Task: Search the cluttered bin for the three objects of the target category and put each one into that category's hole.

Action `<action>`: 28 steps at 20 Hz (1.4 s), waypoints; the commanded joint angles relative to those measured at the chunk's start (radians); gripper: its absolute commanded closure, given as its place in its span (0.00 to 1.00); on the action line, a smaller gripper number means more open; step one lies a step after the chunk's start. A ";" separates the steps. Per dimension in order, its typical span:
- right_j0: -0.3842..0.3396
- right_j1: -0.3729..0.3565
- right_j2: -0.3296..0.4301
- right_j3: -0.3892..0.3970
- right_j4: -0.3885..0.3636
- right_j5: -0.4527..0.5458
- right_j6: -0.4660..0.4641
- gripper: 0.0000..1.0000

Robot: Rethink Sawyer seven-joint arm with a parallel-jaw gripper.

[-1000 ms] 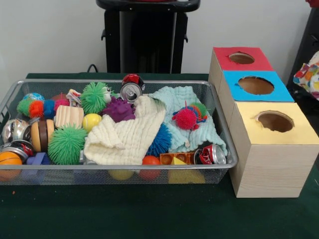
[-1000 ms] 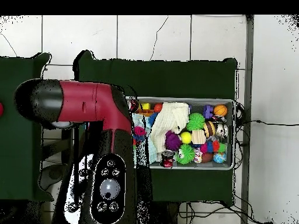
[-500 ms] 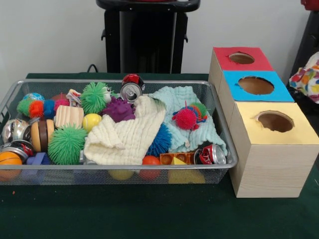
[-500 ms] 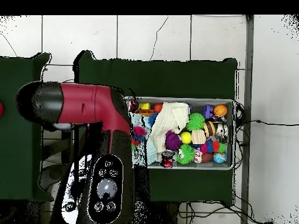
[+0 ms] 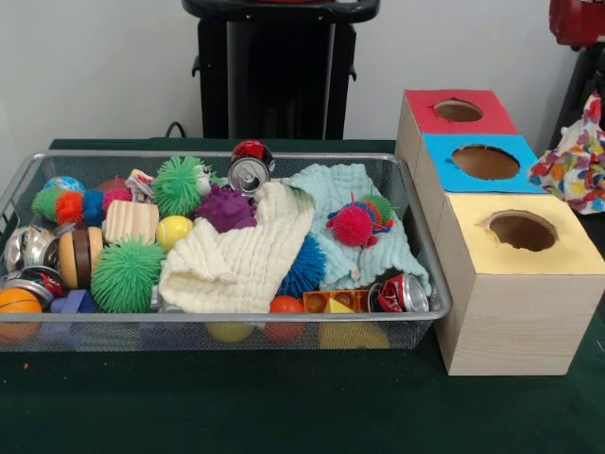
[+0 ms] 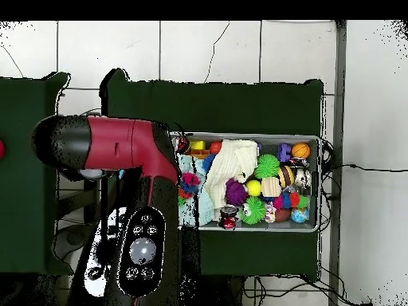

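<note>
The wire mesh bin (image 5: 217, 154) stands at the left of the green table and also shows in the overhead view (image 6: 319, 183). One white wad with coloured spots (image 5: 570, 163) hangs in the air at the right edge, right of the blue-topped box and behind the yellow-topped box. Its top is pulled up to a peak under my gripper (image 5: 593, 100), which is shut on it below the red arm end (image 5: 577, 19). The round hole (image 5: 522, 230) in the yellow top is open and empty. I see no other spotted wad in the bin. In the overhead view my arm (image 6: 127, 159) hides the boxes and the gripper.
The red-topped box (image 5: 458, 112) and blue-topped box (image 5: 485, 163) stand in a row behind the yellow one. The bin holds a cream cloth (image 5: 241, 255), a pale blue cloth (image 5: 345, 218), spiky balls (image 5: 126, 274), crushed cans (image 5: 248, 173) and small toys. The black pedestal (image 5: 274, 66) stands behind.
The spotted wad has moved left into the front view, closer to the boxes. In the overhead view the arm has shifted a little.
</note>
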 commanded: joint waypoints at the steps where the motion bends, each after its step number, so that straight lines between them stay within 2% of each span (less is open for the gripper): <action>1: -0.008 0.059 -0.004 0.101 -0.036 -0.052 0.239 1.00; 3: -0.012 0.070 -0.003 0.085 -0.033 -0.051 0.235 1.00; 12: -0.029 0.075 0.010 0.107 -0.018 -0.084 0.210 1.00; 17: -0.047 0.099 0.020 0.107 -0.003 -0.144 0.219 1.00; 28: -0.067 0.133 0.026 0.082 0.016 -0.159 0.229 1.00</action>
